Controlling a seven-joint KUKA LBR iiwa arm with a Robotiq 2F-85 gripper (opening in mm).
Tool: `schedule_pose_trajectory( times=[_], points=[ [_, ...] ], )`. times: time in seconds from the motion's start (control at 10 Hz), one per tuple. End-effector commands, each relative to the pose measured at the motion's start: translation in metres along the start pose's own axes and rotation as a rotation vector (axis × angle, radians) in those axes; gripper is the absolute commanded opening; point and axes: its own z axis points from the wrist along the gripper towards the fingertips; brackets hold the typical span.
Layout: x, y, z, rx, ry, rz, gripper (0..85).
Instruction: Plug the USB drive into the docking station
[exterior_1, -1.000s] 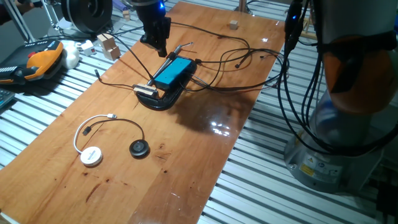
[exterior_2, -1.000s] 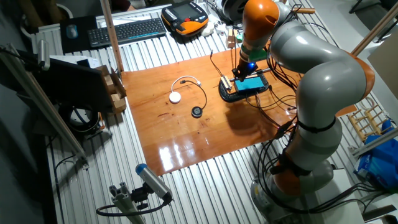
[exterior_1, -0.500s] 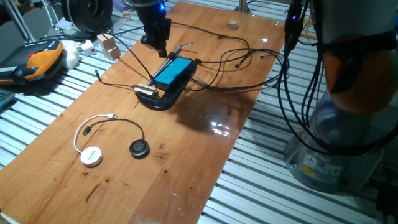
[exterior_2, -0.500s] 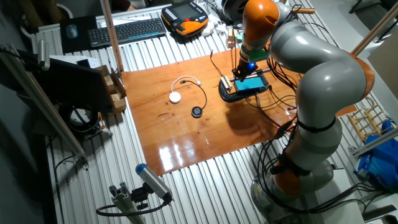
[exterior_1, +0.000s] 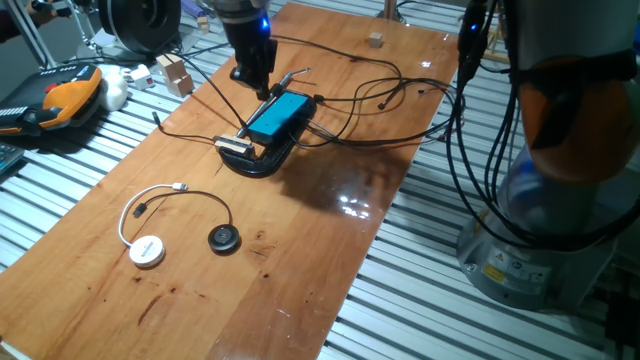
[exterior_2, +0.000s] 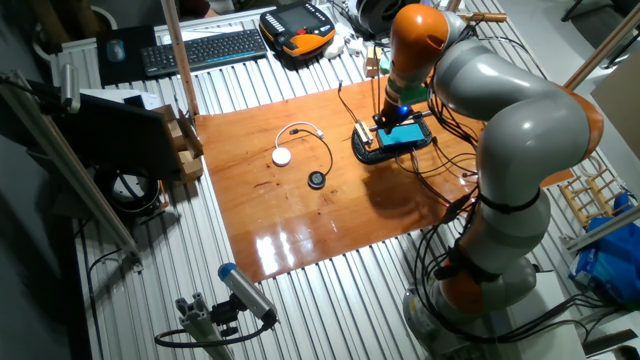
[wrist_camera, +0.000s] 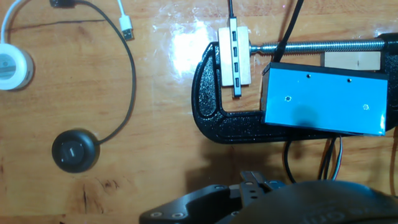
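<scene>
The docking station (exterior_1: 277, 117) lies mid-table, held in a black clamp (exterior_1: 262, 157); a white puck (exterior_1: 147, 250) sits near-left. The gripper (exterior_1: 256, 78) hangs just beyond it — fingers shut.

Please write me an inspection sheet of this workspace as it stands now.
Surface: glossy wooden board on a slatted metal table.
Job's things: blue docking station held in a black clamp; a slim USB hub sits at the clamp's jaw. USB drive: nothing seen.
Clutter: white puck, black puck, small wooden blocks.
Hand: the hand hovers at the station's far end; it is shut.
Cables: thin black cables run from the station.
Surroundings: keyboard, orange pendant.
</scene>
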Motion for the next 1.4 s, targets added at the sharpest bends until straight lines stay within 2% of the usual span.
schedule_pose_trajectory(
  times=[0.0,0.6,0.9,1.1,1.3],
  points=[
    [-0.001,0.0,0.003,0.002,0.0,0.006,0.0],
    [-0.013,-0.007,0.023,-0.002,-0.001,0.037,0.0],
    [-0.023,-0.017,0.033,-0.017,0.002,0.043,0.0],
    [-0.025,-0.017,0.04,-0.006,0.003,0.067,0.0],
    [-0.026,-0.016,0.044,-0.018,0.007,0.105,0.0]
  ],
)
